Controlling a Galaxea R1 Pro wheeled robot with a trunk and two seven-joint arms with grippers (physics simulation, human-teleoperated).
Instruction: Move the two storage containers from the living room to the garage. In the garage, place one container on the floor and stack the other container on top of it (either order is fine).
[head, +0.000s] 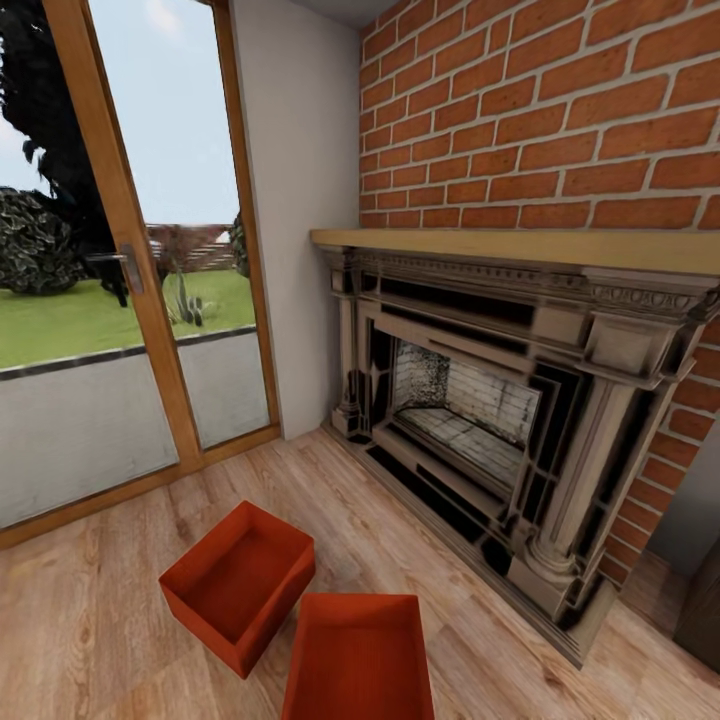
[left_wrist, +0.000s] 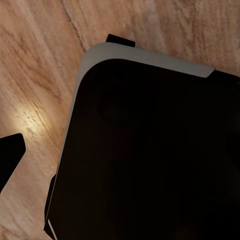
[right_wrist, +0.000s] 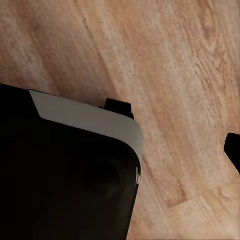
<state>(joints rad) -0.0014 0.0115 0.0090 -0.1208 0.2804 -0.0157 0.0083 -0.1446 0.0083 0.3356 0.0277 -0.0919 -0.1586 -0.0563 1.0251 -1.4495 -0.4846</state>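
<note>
Gripper state first: in both wrist views the jaws look spread, not pressed together. In the left wrist view a single dark fingertip (left_wrist: 9, 159) pokes in at the frame's edge over the wood floor (left_wrist: 35, 75), beside a large dark rounded body with a pale grey rim (left_wrist: 150, 60), apparently part of the robot itself. In the right wrist view another dark fingertip (right_wrist: 234, 150) shows at the frame's edge, apart from a similar dark body with a grey band (right_wrist: 85, 117), again above light planks (right_wrist: 180, 75). Nothing is held between any fingers that I can see.

From the head view, the two storage containers sit on the plank floor (head: 90, 620) of the living room, in front of the fireplace (head: 480, 400). One container (head: 237, 583) stands turned on the diagonal, a corner pointing toward the glass door (head: 110, 300) side; its long axis is hard to judge, since it looks nearly square. The other container (head: 360, 655) lies just beside it, nearer the robot, its near end cut off by the frame, its sides running roughly away from the robot toward the hearth. Their adjacent corners look almost touching; I cannot tell whether they meet. Both are open-topped and upright. Red brick (head: 560, 110) rises above the wooden mantel (head: 500, 245).
</note>
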